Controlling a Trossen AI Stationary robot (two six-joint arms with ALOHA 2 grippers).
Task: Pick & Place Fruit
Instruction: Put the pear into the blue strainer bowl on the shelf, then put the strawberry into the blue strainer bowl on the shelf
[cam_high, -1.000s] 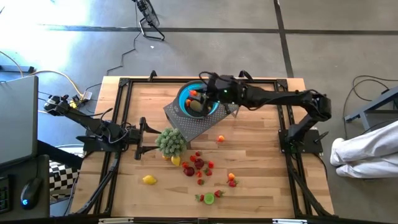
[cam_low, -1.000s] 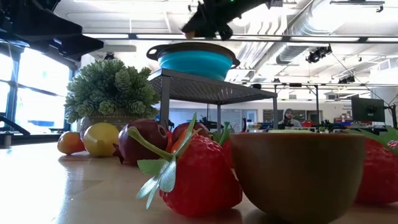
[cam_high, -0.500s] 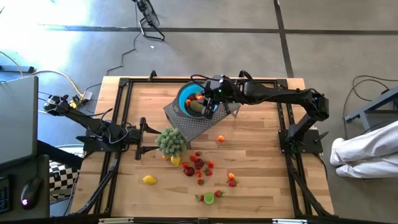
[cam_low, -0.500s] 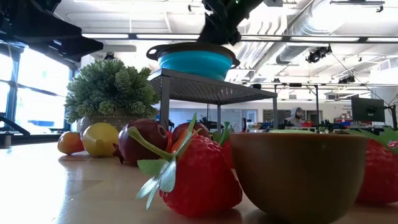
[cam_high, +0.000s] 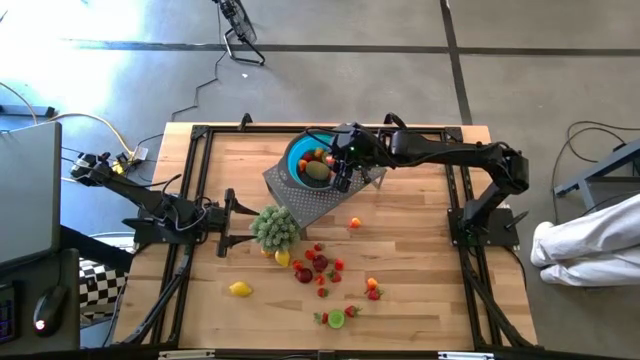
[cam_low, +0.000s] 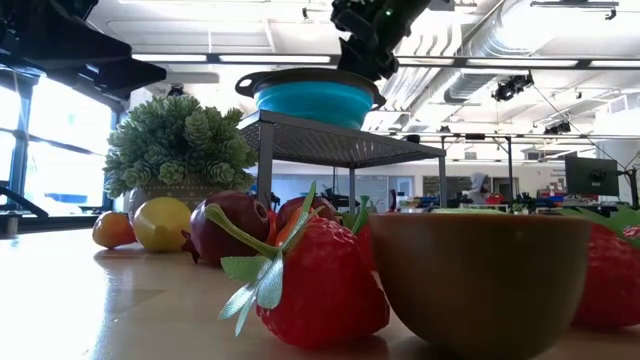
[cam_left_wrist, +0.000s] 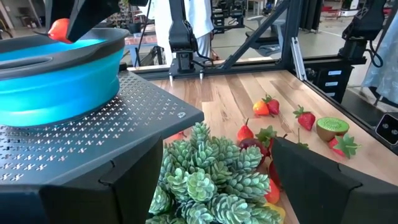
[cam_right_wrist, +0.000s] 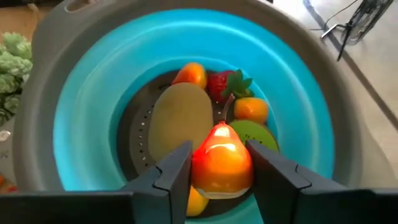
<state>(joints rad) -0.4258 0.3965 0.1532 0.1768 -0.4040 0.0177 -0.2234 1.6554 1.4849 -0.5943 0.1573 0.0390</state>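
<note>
My right gripper (cam_right_wrist: 222, 177) hangs over the blue bowl (cam_right_wrist: 87, 118), shut on an orange-red fruit (cam_right_wrist: 222, 160). Seen from above, the gripper (cam_high: 338, 168) is at the bowl's right part (cam_high: 296, 160). In the bowl lie a large brownish-green fruit (cam_right_wrist: 181, 118), a strawberry (cam_right_wrist: 224, 85), small orange pieces (cam_right_wrist: 191, 74) and a green half (cam_right_wrist: 264, 134). More fruit (cam_high: 318, 265) is scattered on the table, with a lemon (cam_high: 240, 289) nearer the left. My left gripper (cam_left_wrist: 217, 186) waits open beside the plant (cam_high: 274, 226). My right gripper pinches the orange-red fruit at its two sides (cam_right_wrist: 202, 168) between both fingers (cam_right_wrist: 177, 171). The fingers come from above, pointing down into the bowl. The fruit is held above the pieces lying in the bowl.
The bowl (cam_low: 316, 102) stands on a grey perforated stand (cam_left_wrist: 93, 137) at the table's far middle. The potted plant (cam_left_wrist: 211, 180) stands in front of the stand. A strawberry (cam_low: 325, 285) and a brown-skinned half fruit (cam_low: 480, 280) lie close to the low camera.
My right gripper has drawn back slightly toward the table's right over the bowl and tipped its fingers further downward, keeping the orange-red fruit in its hold. The left arm has stayed still.
</note>
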